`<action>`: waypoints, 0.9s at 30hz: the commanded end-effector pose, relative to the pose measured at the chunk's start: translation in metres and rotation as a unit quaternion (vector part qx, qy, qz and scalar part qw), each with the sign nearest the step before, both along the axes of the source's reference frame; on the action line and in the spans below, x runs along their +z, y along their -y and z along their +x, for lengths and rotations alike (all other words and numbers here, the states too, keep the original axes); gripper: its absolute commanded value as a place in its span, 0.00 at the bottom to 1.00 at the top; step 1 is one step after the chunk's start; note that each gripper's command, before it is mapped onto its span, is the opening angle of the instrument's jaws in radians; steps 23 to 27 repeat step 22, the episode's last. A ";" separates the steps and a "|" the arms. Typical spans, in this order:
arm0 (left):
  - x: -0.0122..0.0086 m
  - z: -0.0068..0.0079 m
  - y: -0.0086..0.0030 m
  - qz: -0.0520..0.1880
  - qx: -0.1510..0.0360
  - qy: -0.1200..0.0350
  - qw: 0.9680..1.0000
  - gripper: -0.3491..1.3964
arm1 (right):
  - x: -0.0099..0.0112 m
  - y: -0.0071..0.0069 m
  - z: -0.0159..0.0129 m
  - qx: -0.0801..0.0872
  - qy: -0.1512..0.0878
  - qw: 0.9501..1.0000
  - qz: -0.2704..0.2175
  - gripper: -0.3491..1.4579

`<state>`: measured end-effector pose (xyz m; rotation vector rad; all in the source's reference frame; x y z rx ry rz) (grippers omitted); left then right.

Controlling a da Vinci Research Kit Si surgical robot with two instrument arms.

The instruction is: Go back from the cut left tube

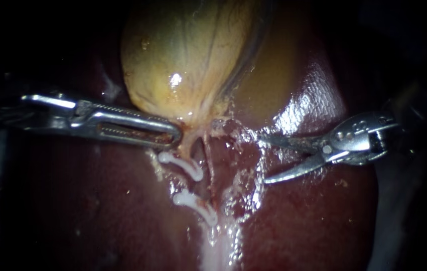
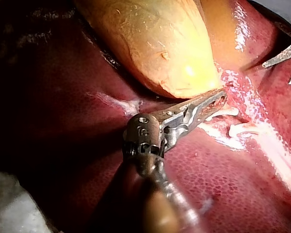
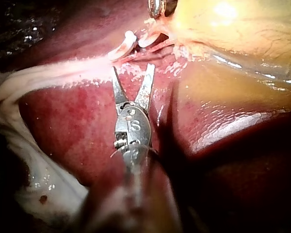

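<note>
Left tube [image 1: 192, 146], a thin pale strand, lies on the dark red glossy liver [image 1: 123, 216] and carries two small white clips [image 1: 182, 163]. Between them a dark gap shows, so I judge the cut is done. Near it, but not touching, hangs the slim metal right instrument [image 1: 262, 160], its bladed claw open and holding nothing. It is clear of the tube; more retreat probably remains. Nearer still, the long toothed left instrument [image 1: 173, 134] has its claw closed, the tip touching the neck of the yellow swollen gallbladder [image 1: 183, 50].
</note>
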<state>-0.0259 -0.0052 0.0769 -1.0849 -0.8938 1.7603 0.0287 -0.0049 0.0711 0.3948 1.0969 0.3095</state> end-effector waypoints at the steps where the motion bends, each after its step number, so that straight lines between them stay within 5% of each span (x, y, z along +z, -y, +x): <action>1: 0.0002 -0.0003 0.0000 0.000 0.002 -0.001 1.000 0.00 | 0.0000 0.0000 0.0000 0.000 0.000 1.000 0.000 0.98; 8: 0.0019 -0.0020 0.0004 0.004 0.010 0.000 1.000 0.00 | 0.0000 0.0000 0.0000 0.000 0.000 1.000 0.000 0.98; 27: 0.0021 -0.0020 0.0003 0.004 0.010 0.000 1.000 0.00 | -0.0001 -0.0001 0.0001 0.000 0.000 1.000 0.000 0.98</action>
